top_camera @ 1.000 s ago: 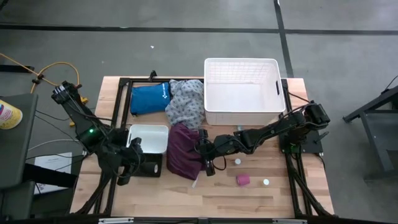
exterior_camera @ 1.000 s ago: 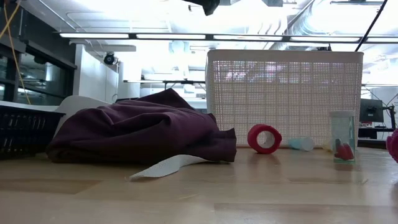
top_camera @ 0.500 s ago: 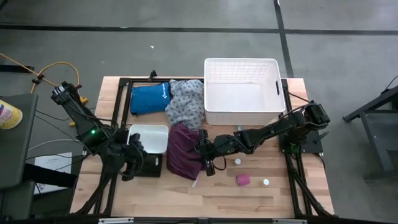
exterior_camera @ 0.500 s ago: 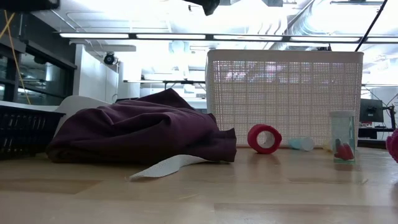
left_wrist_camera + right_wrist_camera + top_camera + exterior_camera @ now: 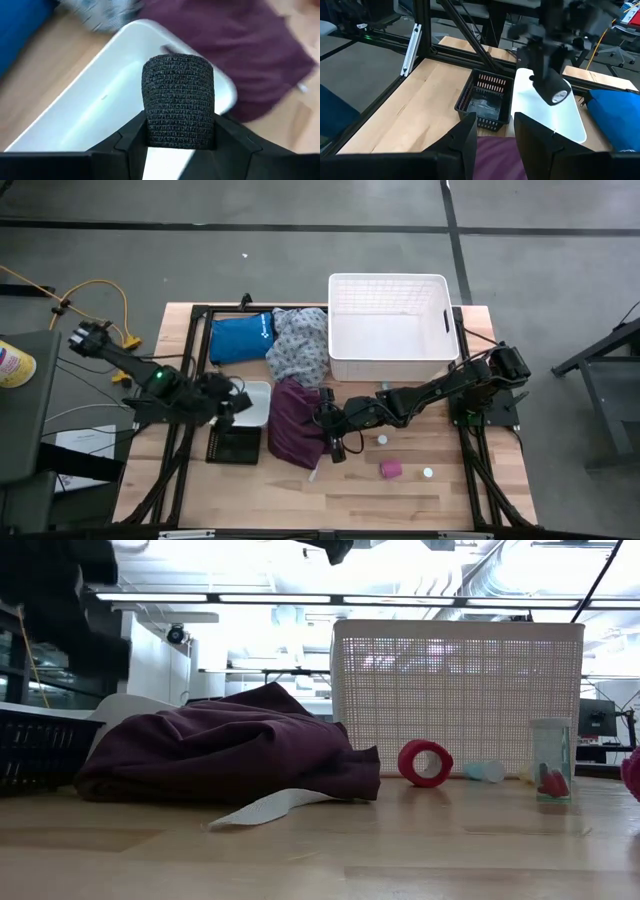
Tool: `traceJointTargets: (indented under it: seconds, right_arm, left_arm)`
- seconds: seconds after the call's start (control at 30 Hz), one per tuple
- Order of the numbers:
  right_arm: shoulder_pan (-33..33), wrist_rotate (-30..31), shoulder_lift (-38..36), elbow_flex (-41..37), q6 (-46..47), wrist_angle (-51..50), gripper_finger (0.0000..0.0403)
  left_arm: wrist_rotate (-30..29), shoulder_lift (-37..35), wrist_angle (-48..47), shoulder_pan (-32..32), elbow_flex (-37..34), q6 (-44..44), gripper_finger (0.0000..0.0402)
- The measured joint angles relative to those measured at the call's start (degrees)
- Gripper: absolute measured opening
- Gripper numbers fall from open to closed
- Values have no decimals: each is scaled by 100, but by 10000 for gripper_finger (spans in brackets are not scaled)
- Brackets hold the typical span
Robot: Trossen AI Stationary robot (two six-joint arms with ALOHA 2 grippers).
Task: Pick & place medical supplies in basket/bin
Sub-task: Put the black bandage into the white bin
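Note:
My left gripper (image 5: 236,401) hovers over the small white tray (image 5: 262,388), shut on a black roll (image 5: 177,95). That roll also shows in the right wrist view (image 5: 555,91). My right gripper (image 5: 333,444) stands open above the right edge of the maroon garment (image 5: 292,425), with nothing between its fingers (image 5: 465,137). The grey-patterned garment (image 5: 298,345) lies left of the large white basket (image 5: 388,278). A pink roll (image 5: 390,469) and small white pieces (image 5: 428,473) lie on the table at the near right. A vial (image 5: 551,760) stands upright in the low view. My left gripper pinches the black roll between its two fingers, which meet the roll's curved side near one end (image 5: 177,137). The rest of the roll sticks out past the fingertips. The fingers slant downward from the table's left side. The roll hangs clear above the white tray.
A black mesh crate (image 5: 232,446) sits just near of the white tray. A blue pouch (image 5: 240,338) lies at the far left. A white strip (image 5: 270,808) sticks out from under the maroon garment. A dark frame runs along both table sides.
My left gripper has carried the black roll from above the black crate toward the table's far edge, to above the white tray. It sank and rolled on the way. In the low view the arm has come into sight at the upper left. The right arm has kept still.

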Motion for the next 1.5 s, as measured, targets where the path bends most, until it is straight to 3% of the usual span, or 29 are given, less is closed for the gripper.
traceJointTargets:
  seconds: [0.3,0.57,0.9,1.3,1.5]
  right_arm:
    - [0,0,0,0,-2,0,119]
    - [0,0,0,0,-2,0,119]
    - [0,-2,2,0,-2,0,119]
    - [0,0,2,0,-2,-2,119]
    - [-1,0,2,0,-2,-2,119]
  left_arm:
    - [101,102,-114,745,-229,-265,170]
    - [106,957,175,1167,-229,-135,170]
    - [290,2045,1182,1236,-229,438,170]
    - [296,2114,1251,1236,-227,407,172]
    - [384,2114,1249,1240,-225,423,194]
